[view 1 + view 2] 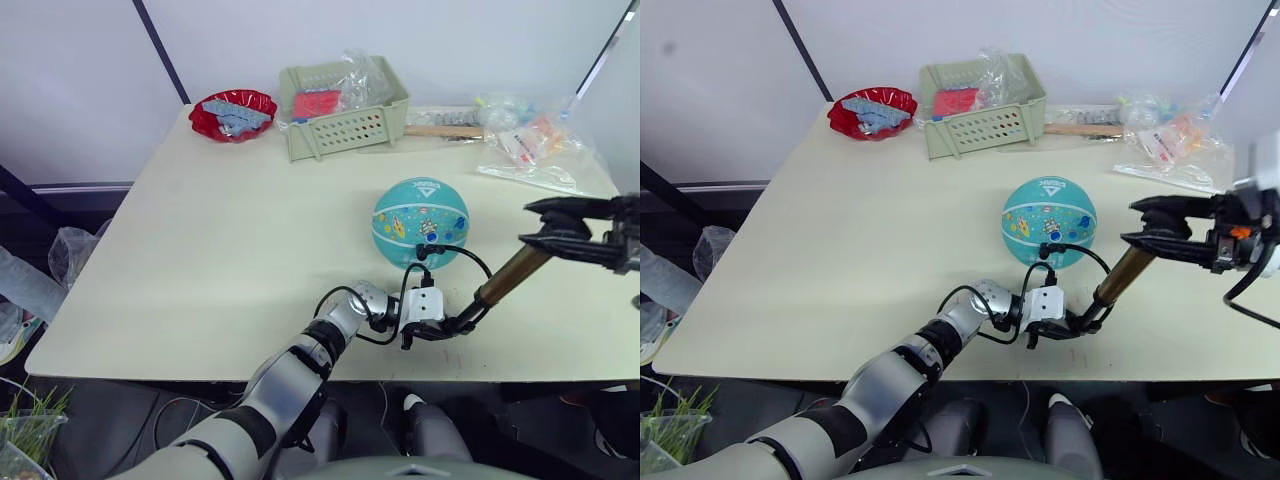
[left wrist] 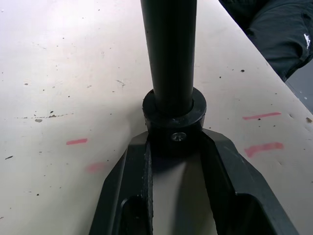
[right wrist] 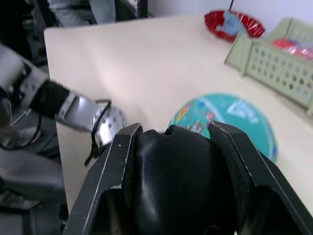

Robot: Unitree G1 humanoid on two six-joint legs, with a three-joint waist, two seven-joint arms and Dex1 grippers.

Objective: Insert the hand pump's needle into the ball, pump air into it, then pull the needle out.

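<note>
The teal ball (image 1: 421, 222) sits on the table right of centre. The hand pump (image 1: 510, 278) leans, its bronze barrel rising to the right from the table near the front edge. My left gripper (image 1: 452, 327) is shut on the pump's black lower end cap (image 2: 173, 117), its fingers (image 2: 132, 176) on either side. My right gripper (image 1: 528, 224) is shut on the pump's black top handle (image 3: 176, 181). A thin black hose (image 1: 470, 255) loops from the pump to the ball. The needle's black fitting (image 1: 424, 252) sits against the ball's near side; the pin itself is hidden.
At the back stand a red bowl (image 1: 232, 113) and a green basket (image 1: 345, 115) holding plastic bags. A wooden stick (image 1: 445, 131) and more plastic bags (image 1: 530, 145) lie back right. Red marks (image 2: 262, 147) dot the table (image 1: 220, 260) near its front edge.
</note>
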